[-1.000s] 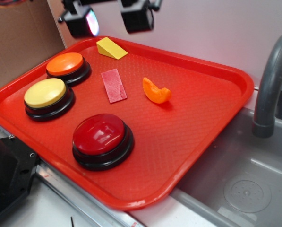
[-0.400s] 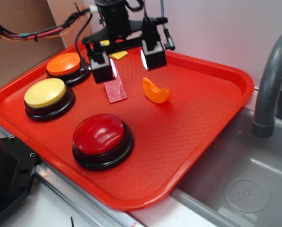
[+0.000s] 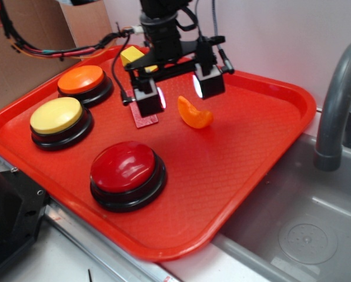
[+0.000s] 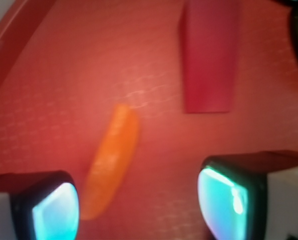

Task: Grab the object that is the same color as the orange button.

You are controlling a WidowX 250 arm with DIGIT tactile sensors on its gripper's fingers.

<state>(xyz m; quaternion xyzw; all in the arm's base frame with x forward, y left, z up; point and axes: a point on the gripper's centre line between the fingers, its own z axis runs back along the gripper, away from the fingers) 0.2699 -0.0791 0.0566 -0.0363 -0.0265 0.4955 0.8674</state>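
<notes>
The arm reached down from the tray's far side, its claw [image 3: 179, 91] spread wide and empty, hovering above the tray [image 3: 263, 147] with the orange wedge [image 3: 194, 113] lying below and between its two pads. The wedge was glossy, curved like a fruit slice, resting on the tray's pebbled red plastic. Beside it lay a flat red rectangle [image 3: 144, 115]. The domed orange button [image 3: 83, 81] sat on a black base at the tray's left.
</notes>
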